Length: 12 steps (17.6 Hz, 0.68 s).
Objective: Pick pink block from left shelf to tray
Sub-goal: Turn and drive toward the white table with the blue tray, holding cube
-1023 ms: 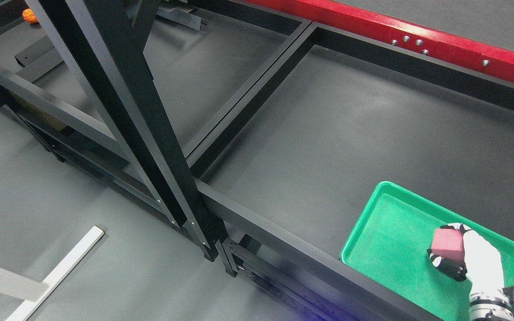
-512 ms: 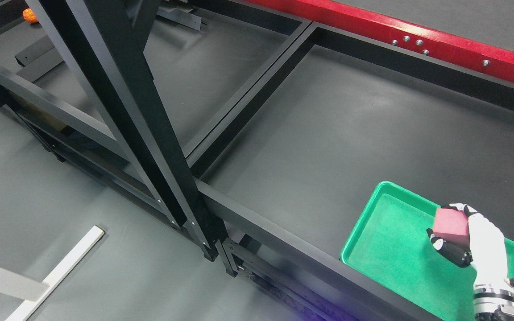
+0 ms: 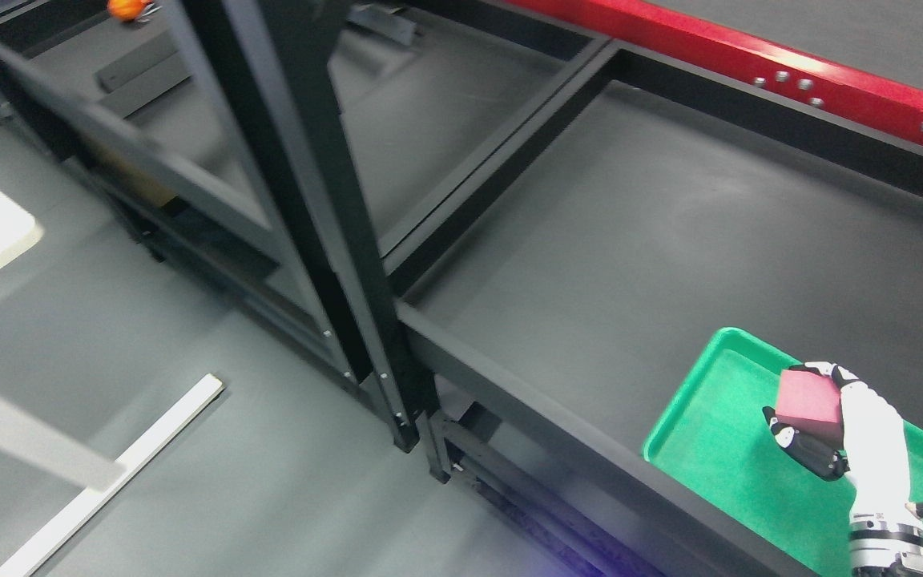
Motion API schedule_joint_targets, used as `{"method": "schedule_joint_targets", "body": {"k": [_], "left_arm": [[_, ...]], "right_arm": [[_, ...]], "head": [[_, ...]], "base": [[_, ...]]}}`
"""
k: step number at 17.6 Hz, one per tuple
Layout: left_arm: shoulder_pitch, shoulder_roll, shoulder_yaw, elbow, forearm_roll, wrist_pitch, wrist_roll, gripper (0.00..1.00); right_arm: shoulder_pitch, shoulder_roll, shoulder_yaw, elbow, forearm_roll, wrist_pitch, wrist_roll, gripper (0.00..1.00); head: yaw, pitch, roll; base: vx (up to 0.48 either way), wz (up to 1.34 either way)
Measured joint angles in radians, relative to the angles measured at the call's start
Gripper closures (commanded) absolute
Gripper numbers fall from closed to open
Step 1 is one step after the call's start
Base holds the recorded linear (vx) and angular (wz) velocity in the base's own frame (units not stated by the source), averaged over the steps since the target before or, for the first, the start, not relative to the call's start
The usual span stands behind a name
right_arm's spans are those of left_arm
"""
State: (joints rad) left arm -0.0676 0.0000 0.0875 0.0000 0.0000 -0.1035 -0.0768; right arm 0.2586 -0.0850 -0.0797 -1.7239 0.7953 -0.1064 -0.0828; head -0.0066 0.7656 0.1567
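Pink block [image 3: 808, 403], unlabelled, sits clamped in the right hand's [image 3: 846, 425] fingers above the green tray [image 3: 718, 449].

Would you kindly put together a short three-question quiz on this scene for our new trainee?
1. True or false: the pink block lies loose on the shelf surface.
2. Which hand grips the block? A) left B) right C) neither
3. Fill in: the block is held above the green ____.

Key:
1. False: the right hand holds it over the green tray.
2. B: the arm enters from the lower right; no left hand shows.
3. Tray, which rests on the black shelf.
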Motion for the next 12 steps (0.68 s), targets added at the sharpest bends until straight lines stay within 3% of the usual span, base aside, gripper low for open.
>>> {"method": "schedule_joint_targets", "body": {"k": [12], "left_arm": [[0.000,0.000,0.000,0.000,0.000,0.000,0.000,0.00]], "right_arm": [[0.004,0.009,-0.005,0.000,-0.004,-0.001,-0.011,0.94]], "head": [[0.0000,0.000,0.000]], "base": [[-0.137,0.95]]}}
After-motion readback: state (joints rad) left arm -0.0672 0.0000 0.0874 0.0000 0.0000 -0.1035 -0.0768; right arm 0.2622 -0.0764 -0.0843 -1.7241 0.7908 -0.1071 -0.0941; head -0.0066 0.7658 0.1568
